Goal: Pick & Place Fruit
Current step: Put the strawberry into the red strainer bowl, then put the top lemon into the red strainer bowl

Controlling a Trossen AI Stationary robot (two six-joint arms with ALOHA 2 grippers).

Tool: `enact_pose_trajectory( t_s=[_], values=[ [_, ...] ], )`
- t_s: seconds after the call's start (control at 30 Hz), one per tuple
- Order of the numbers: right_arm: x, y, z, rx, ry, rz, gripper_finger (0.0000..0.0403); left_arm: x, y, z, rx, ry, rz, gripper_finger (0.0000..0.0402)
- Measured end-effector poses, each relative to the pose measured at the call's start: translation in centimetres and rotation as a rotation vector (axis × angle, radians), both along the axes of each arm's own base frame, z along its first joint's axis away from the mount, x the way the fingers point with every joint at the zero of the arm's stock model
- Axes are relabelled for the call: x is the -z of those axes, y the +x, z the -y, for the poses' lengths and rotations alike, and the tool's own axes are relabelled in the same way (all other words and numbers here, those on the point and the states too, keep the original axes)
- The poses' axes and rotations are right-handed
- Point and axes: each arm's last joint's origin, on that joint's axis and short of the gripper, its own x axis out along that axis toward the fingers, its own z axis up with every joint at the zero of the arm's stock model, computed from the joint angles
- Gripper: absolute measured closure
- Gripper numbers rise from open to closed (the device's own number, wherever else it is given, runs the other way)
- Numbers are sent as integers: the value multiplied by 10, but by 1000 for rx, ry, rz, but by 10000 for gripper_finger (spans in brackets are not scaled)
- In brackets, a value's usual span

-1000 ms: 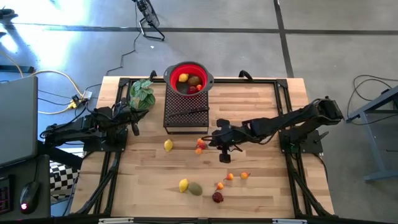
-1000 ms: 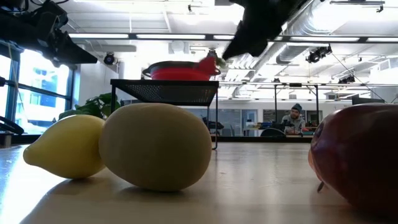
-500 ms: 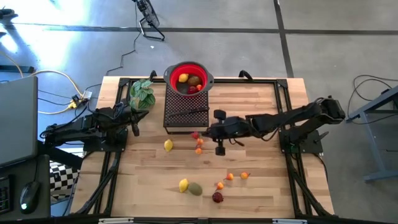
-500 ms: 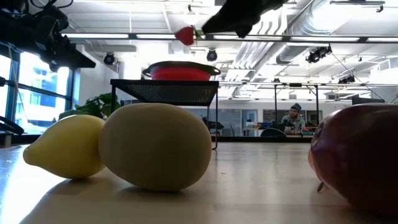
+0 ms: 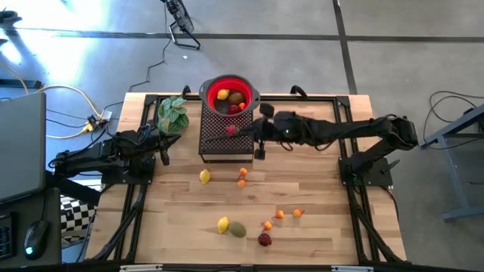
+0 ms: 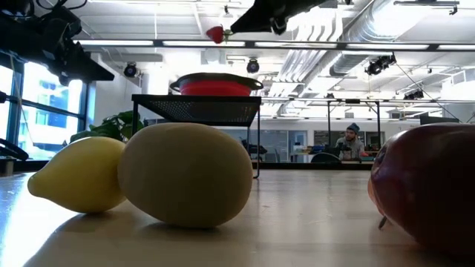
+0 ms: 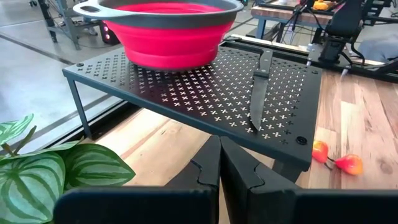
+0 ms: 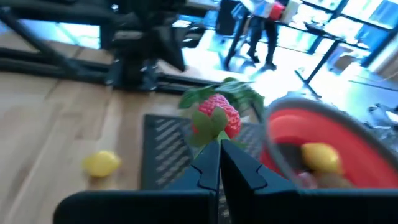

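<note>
Red strawberry (image 8: 214, 119) pinched at the tips of the right arm's fingers (image 5: 236, 130), clear of the desk (image 5: 318, 227). Arm stretched long and level over the black mesh rack (image 5: 215, 147); red bowl (image 5: 229, 85) just beyond the fingertips, lemon (image 5: 222, 94) inside. Left arm's fingers (image 7: 219, 163) pressed together, empty, raised beside the rack.

Open-plan lab, exposed ducts (image 6: 386, 30), desks
</note>
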Motion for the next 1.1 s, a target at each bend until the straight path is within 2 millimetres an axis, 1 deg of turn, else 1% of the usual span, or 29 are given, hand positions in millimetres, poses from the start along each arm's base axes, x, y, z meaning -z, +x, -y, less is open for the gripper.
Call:
enact_pose_trajectory(
  t_s=[0.13,0.3,0.43,0.6,0.8,0.93,1.1],
  values=[
    [-15,0,16,32,-21,30,400,0,0,0,0,0,1,402],
    [-27,-2,33,39,-15,63,400,0,0,0,0,1,4,402],
    [-34,2,45,61,-48,70,400,0,0,0,0,1,4,402],
    [-32,19,59,56,-51,6,400,-1,0,0,-5,2,5,402],
    [-24,39,86,92,-95,-108,400,0,0,0,-6,2,5,402],
    [-22,41,110,142,-88,-127,400,0,0,0,-6,2,5,402],
    [-11,37,136,149,-52,-151,400,0,0,0,-6,2,5,402]
  ],
)
